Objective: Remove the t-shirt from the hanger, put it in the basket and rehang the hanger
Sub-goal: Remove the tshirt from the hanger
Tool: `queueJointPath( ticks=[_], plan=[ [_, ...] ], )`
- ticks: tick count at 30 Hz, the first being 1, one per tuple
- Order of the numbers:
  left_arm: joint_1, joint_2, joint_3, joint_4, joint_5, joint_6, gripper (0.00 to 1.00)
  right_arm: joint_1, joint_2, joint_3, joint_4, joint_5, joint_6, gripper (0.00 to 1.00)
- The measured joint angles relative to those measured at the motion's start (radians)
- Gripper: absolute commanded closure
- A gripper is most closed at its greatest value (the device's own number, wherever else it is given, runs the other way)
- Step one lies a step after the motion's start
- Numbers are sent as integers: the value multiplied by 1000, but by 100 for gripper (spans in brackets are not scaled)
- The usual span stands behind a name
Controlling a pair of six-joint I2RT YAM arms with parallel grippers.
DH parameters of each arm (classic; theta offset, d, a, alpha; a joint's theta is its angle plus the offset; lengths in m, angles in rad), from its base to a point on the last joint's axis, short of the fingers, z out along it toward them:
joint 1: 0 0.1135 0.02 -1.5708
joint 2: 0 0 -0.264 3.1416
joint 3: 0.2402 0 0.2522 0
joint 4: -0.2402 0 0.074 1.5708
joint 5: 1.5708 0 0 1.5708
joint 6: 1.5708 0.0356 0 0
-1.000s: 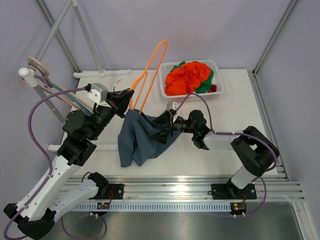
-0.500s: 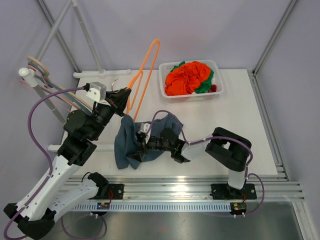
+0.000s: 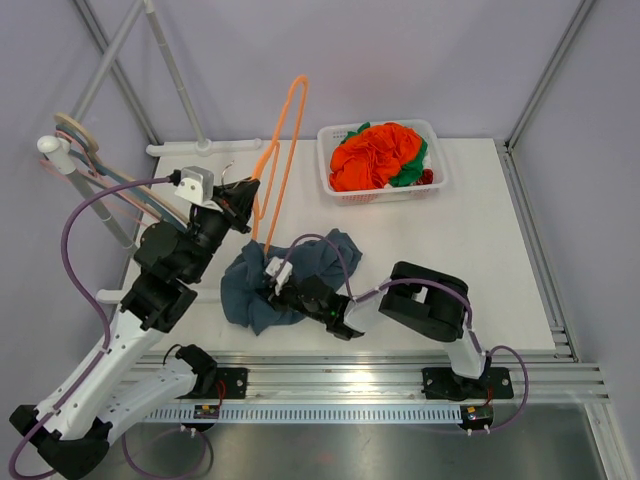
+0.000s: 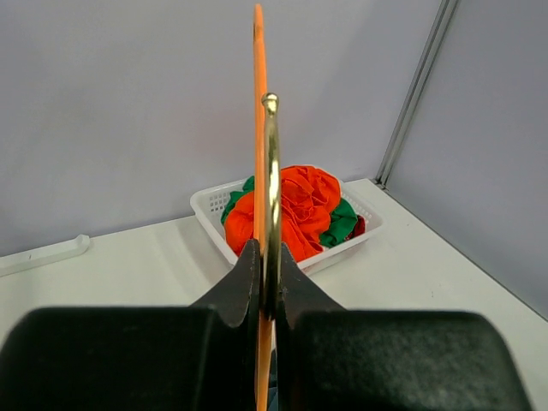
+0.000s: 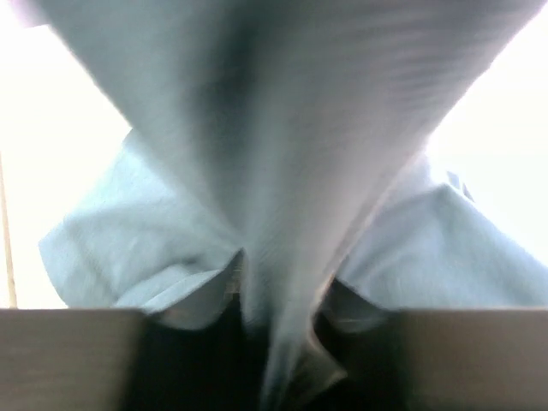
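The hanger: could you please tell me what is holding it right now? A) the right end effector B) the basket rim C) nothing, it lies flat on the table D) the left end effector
D: the left wrist view shows the left end effector closed on the hanger, which stands upright, while the right end effector pinches the t-shirt.

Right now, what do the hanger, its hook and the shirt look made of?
Hanger: likely plastic, a smooth, matt orange, thin uniform rod. Hook: metal, by its brassy shine. Shirt: soft blue-grey cloth, probably cotton knit; it crumples in loose folds.
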Motion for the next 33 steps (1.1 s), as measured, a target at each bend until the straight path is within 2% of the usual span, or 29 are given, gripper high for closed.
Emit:
queueJointPath(
  ticks=[1, 3, 6, 11, 17, 20, 23, 24, 25, 26, 27, 30, 33],
  plan=[
    [0, 0, -4, 2, -5, 0, 100, 11, 4, -22, 21, 20, -4, 83],
    [0, 0, -6, 1, -16, 0, 100, 31, 3, -68, 61, 59, -11, 88],
    [0, -8, -8, 5, -35, 3, 100, 46, -29, -135, 80, 119, -14, 91],
    [0, -40, -8, 24, -62, 21, 100, 46, -182, -251, 46, 228, 18, 96],
    [0, -67, -8, 57, -89, 41, 100, 46, -332, -261, -161, 341, 124, 100],
    [-1, -68, -8, 71, -107, 65, 100, 46, -420, -257, -345, 396, 199, 100],
    [-1, -68, -13, 95, -133, 92, 100, 41, -499, -195, -596, 468, 288, 98],
    [-1, -69, -20, 104, -140, 99, 100, 32, -520, -167, -673, 480, 316, 76],
    [-1, -72, -27, 111, -147, 105, 100, 13, -537, -140, -739, 481, 346, 44],
    [-1, -74, -35, 116, -150, 110, 100, -11, -550, -121, -791, 478, 378, 19],
    [-1, -77, -41, 117, -150, 115, 100, -42, -561, -108, -837, 476, 404, 1],
    [-1, -82, -54, 115, -150, 124, 100, -126, -560, -97, -956, 459, 458, 1],
    [-1, -81, -68, 109, -139, 117, 100, -157, -514, -88, -1038, 428, 512, 1]
  ],
)
